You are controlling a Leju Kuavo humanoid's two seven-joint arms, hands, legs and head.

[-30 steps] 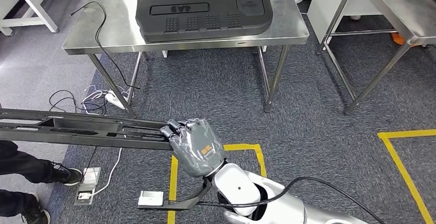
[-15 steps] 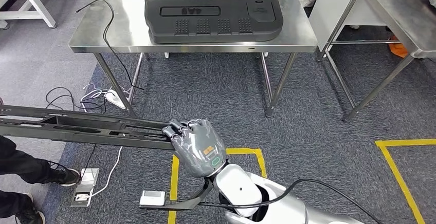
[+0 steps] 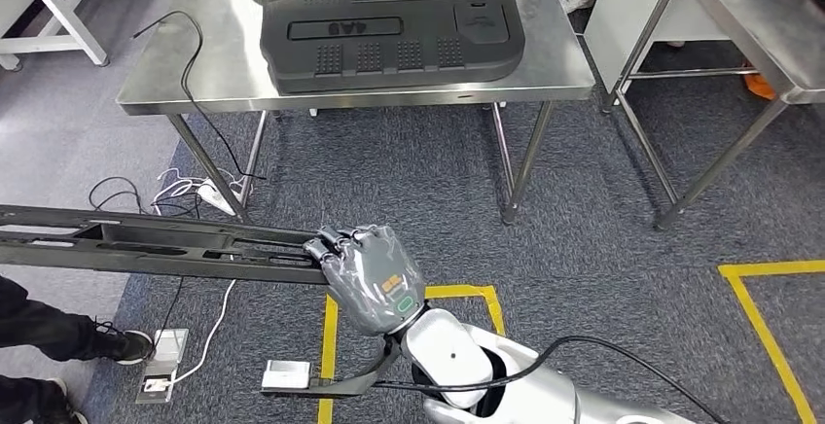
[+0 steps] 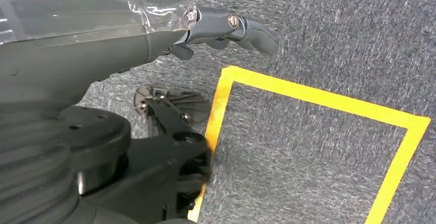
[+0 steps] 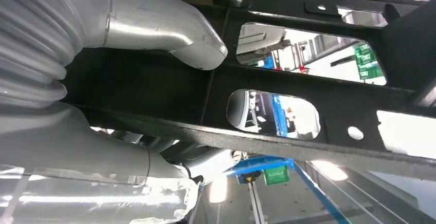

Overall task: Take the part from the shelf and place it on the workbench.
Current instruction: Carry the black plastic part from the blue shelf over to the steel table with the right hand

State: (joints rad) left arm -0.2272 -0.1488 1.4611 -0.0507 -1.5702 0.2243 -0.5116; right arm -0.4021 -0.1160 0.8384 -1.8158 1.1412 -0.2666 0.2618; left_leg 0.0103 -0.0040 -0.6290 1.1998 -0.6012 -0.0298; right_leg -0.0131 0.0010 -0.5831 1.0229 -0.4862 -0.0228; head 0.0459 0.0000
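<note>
A long black metal frame part (image 3: 146, 244) with slotted cut-outs stretches from the picture's left edge to my right hand (image 3: 368, 273), which grips its near end above the carpet. In the right wrist view the thumb (image 5: 169, 34) lies against the same black part (image 5: 308, 80). The steel workbench (image 3: 224, 79) stands ahead, with a large black moulded cover (image 3: 389, 33) lying on it. My left hand (image 4: 226, 26) hangs over the floor with its fingers stretched out and nothing in them.
A second steel table (image 3: 749, 35) stands at the right. A black cable (image 3: 195, 64) trails off the workbench to a power strip (image 3: 161, 371) on the floor. Yellow tape (image 3: 467, 293) marks the carpet. A person's shoes (image 3: 107, 346) are at the lower left.
The whole picture has shifted a little as the camera moved, and the workbench sits slightly differently in view. My right hand keeps the same grip on the black part. The person's feet have not moved.
</note>
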